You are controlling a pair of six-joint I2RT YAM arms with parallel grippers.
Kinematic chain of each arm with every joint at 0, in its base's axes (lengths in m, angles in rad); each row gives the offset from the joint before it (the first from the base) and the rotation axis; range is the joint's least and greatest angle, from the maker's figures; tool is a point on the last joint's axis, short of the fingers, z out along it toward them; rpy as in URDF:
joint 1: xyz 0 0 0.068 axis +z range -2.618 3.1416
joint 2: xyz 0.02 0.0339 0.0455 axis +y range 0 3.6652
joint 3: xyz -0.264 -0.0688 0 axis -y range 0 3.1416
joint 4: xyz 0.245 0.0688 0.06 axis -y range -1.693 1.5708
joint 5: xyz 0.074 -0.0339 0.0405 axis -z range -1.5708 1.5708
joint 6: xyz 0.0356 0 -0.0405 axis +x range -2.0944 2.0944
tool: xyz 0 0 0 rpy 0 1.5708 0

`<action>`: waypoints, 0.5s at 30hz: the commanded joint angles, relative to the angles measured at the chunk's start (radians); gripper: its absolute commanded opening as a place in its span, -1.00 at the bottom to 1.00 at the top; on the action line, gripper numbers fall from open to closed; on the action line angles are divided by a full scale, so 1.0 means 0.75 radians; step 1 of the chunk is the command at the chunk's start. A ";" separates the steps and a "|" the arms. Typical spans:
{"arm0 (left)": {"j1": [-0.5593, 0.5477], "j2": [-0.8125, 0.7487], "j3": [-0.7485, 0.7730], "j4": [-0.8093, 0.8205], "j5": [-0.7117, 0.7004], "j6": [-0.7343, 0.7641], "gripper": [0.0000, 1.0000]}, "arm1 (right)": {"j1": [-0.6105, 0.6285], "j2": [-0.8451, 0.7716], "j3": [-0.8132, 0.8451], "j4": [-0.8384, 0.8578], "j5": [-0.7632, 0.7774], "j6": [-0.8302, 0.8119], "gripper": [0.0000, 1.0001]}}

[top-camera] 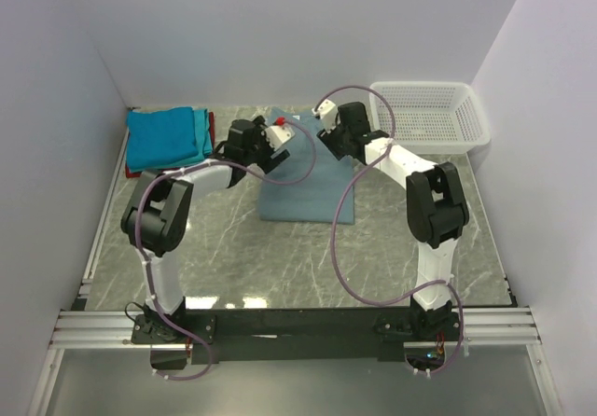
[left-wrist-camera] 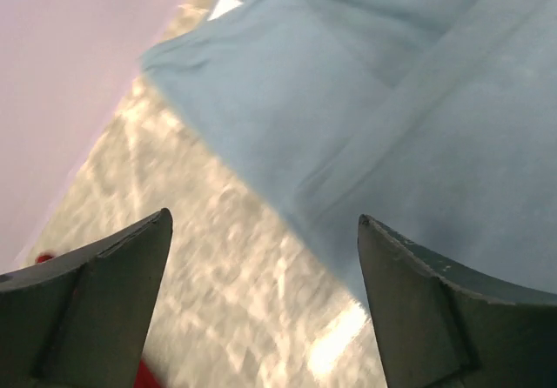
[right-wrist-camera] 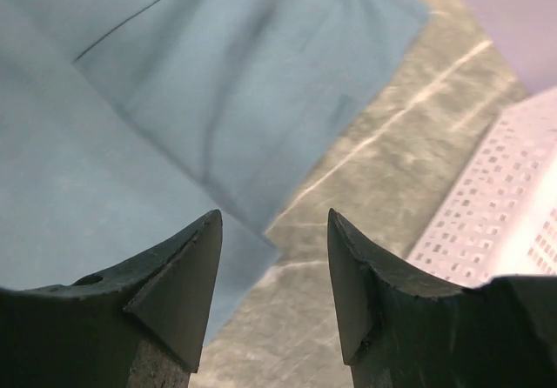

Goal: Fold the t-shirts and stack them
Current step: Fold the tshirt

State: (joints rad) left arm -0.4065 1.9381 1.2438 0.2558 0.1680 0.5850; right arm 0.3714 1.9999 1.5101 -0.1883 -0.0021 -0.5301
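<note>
Dark-grey jaws of the left gripper (left-wrist-camera: 263, 223) are seen spread wide, with nothing clamped between them. Those of the right gripper (right-wrist-camera: 274, 218) are likewise parted and empty. Both are held just above the far end of the grey tee (top-camera: 308, 187), the left one over its left edge near the white tag (left-wrist-camera: 224, 5), the right one over its right corner.

The grey tee is laid flat on the worktop (top-camera: 280, 257) as a rough rectangle with layers doubled over; creases and uneven edges are visible in both wrist views.

Several faults may be expected from here. Should a fingertip be dragged through the cloth, the top layer would be pulled askew and the fold opened. A purple cable (top-camera: 334, 248) is draped across the tee's right side and could be caught in the cloth. If only the upper layer is pinched at the next grasp, the tee would be unrolled when lifted.

Left of the tee the stack (top-camera: 168, 136) is pressed close to the wall, so a wide swing could topple it. Right of the tee, the basket (top-camera: 429, 113) could be knocked.
</note>
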 commanded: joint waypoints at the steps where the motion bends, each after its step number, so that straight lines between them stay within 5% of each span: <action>1: 0.035 -0.239 -0.146 0.258 -0.012 -0.103 0.86 | -0.031 -0.099 0.016 0.141 0.044 0.099 0.17; 3: 0.035 -0.382 -0.269 0.256 0.163 0.025 0.85 | -0.051 -0.191 -0.027 0.071 -0.175 0.030 0.18; 7: 0.010 -0.565 -0.351 -0.107 0.424 0.230 0.73 | -0.094 -0.390 -0.172 -0.219 -0.709 -0.472 0.24; 10: -0.059 -0.665 -0.468 -0.294 0.412 0.359 0.70 | -0.092 -0.582 -0.368 -0.391 -0.858 -0.797 0.32; 15: -0.098 -0.757 -0.578 -0.357 0.365 0.335 0.65 | -0.088 -0.715 -0.608 -0.352 -0.850 -0.876 0.37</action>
State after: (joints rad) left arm -0.4828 1.3922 0.8520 0.0807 0.4122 0.8059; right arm 0.3027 1.4849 1.1183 -0.4030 -0.5545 -1.0481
